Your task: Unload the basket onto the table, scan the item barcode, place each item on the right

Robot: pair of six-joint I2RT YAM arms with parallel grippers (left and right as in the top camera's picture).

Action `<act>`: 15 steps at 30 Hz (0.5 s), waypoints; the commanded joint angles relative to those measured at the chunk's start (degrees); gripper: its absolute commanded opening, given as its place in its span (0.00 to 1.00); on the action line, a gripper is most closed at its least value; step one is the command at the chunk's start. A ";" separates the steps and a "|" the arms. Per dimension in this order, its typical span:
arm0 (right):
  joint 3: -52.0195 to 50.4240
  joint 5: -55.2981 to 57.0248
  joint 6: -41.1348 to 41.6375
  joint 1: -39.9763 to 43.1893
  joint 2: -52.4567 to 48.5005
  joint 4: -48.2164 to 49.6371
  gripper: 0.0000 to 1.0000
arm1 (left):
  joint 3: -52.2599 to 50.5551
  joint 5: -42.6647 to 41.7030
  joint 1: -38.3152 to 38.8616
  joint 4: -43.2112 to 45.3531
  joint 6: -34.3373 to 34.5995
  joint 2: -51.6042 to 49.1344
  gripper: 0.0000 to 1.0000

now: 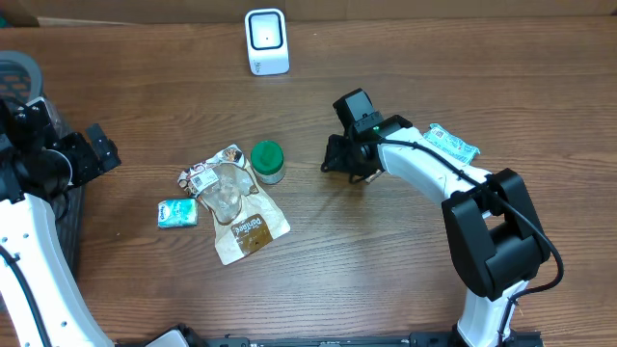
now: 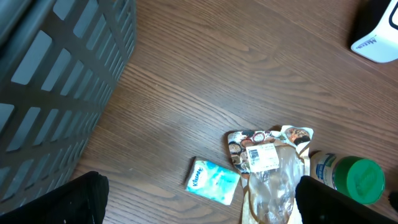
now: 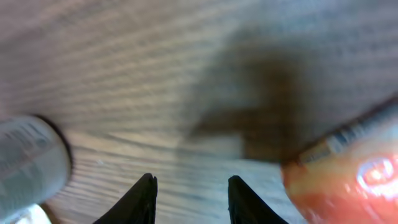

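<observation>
Green-lidded small jar (image 1: 267, 162) stands upright on the brown wooden tabletop (image 1: 386, 280), left of centre, touching the upper edge of a crumpled clear-and-tan snack pouch with a white label (image 1: 236, 207). A pale teal tissue packet (image 1: 177, 212) lies just beside the pouch on its left. The white box-shaped barcode scanner (image 1: 266, 40) stands at the far edge of the tabletop, well apart from the jar. The right gripper (image 1: 339, 162) is low over the tabletop, near the jar on its right side and not touching it. Its jaws stand at a narrow gap, and the right wrist view shows only bare wood between them. That view is blurred: a grey cylindrical object (image 3: 28, 158) sits at its left edge and an orange-red object with a barcode strip (image 3: 348, 174) at its right; neither can be identified with certainty. A light blue-green wrapped packet (image 1: 451, 143) lies behind the right arm. The left gripper (image 1: 104, 146) hangs at the left edge of the tabletop, jaws spread wide and holding nothing, next to a grey slatted plastic basket (image 2: 56, 81).
</observation>
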State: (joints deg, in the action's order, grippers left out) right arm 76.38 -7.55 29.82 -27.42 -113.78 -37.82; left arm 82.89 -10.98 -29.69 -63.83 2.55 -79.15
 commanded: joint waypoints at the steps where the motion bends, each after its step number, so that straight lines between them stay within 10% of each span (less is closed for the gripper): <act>1: -0.31 1.81 0.07 0.20 -0.42 -2.71 0.37 | 0.79 -0.63 -0.28 0.00 -1.29 0.07 1.00; 15: 2.03 -2.97 -8.55 8.04 11.43 -13.66 0.40 | 0.79 -0.63 -0.20 0.00 -1.29 0.07 0.99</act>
State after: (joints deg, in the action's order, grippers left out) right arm 76.34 -9.69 22.09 -21.12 -111.07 -49.93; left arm 82.89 -10.98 -29.67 -63.83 2.55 -79.15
